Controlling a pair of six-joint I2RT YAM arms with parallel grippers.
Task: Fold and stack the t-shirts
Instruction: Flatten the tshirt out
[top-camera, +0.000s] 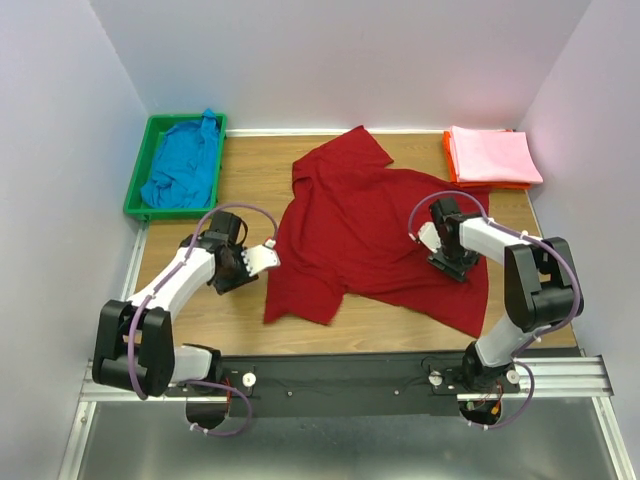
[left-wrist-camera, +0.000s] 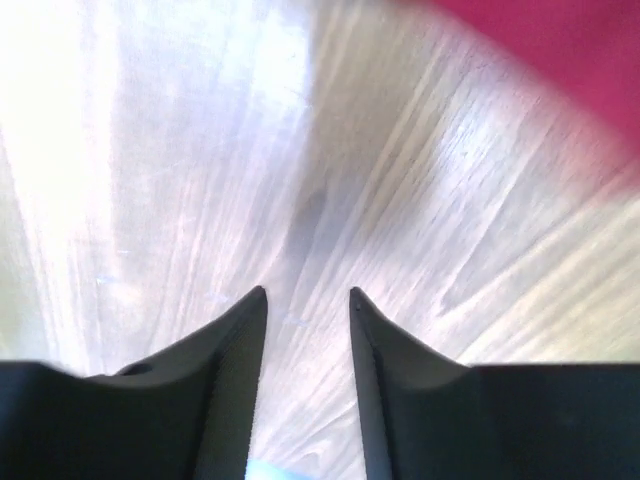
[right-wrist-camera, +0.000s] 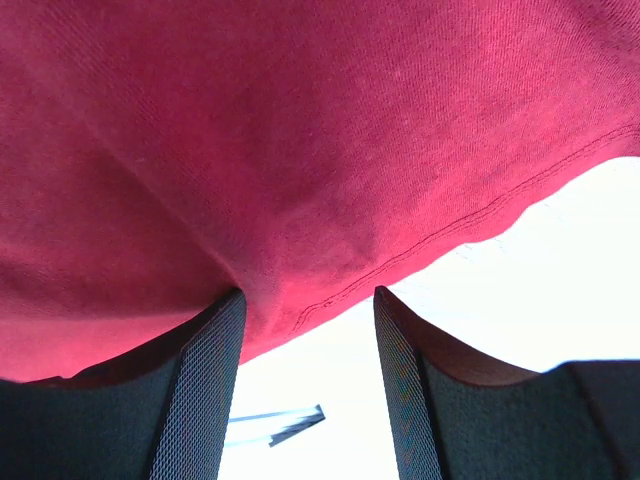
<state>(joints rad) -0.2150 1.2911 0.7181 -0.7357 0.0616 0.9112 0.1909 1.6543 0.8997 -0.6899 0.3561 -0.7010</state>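
The dark red t-shirt (top-camera: 370, 230) lies spread and rumpled in the middle of the table. My right gripper (top-camera: 432, 238) is over its right part. In the right wrist view the jaws (right-wrist-camera: 305, 300) stand open with the shirt's stitched hem (right-wrist-camera: 400, 260) at the fingertips, and the cloth (right-wrist-camera: 300, 150) touches the left finger. My left gripper (top-camera: 262, 258) is open and empty over bare wood, just left of the shirt's edge. In the left wrist view (left-wrist-camera: 308, 292) a corner of the red shirt (left-wrist-camera: 560, 50) shows at top right. The bright blue t-shirt (top-camera: 185, 165) lies bunched in the bin. The light pink t-shirt (top-camera: 493, 155) lies folded at back right.
The green bin (top-camera: 135, 190) stands at the back left corner. The thin orange tray (top-camera: 447, 148) under the pink shirt is at the back right. White walls close in the table on three sides. Bare wood (top-camera: 240, 310) shows at front left.
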